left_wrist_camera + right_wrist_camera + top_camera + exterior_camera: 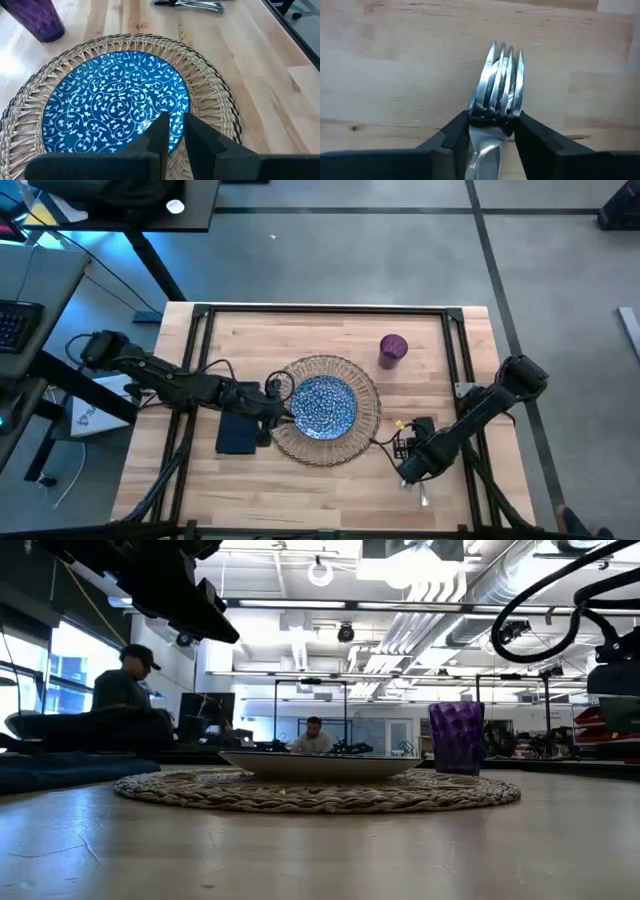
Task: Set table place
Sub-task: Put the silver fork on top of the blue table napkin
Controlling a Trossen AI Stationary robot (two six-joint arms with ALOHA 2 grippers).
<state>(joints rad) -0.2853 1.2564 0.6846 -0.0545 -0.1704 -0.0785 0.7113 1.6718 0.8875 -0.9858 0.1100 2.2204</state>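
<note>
Reaching in from the table's (330,485) left side, the left arm stretches low across the wood to the woven mat (366,423). The left gripper (173,131) hangs over the near rim of the blue-and-white plate (110,100), its two fingers (161,131) drawn almost together with only a thin slit between them and nothing in it. The plate sits centred on the mat. Just beside the arm, on the wood left of the mat, lies the dark napkin (238,434).

The right arm comes in from the right edge, folded at the elbow, its forearm slanting down toward the front right part of the table. The right gripper (492,125) is clamped on a silver fork (499,82) at the neck, tines pointing outward over bare wood. From the high view, whether the fork touches the table cannot be told.

The purple cup (392,349) stands upright behind the mat on its right, apart from it. Bare wood lies open along the front edge, between the mat and the right gripper, and across the back left. The black rail frame (325,309) runs inside the table's edges.
</note>
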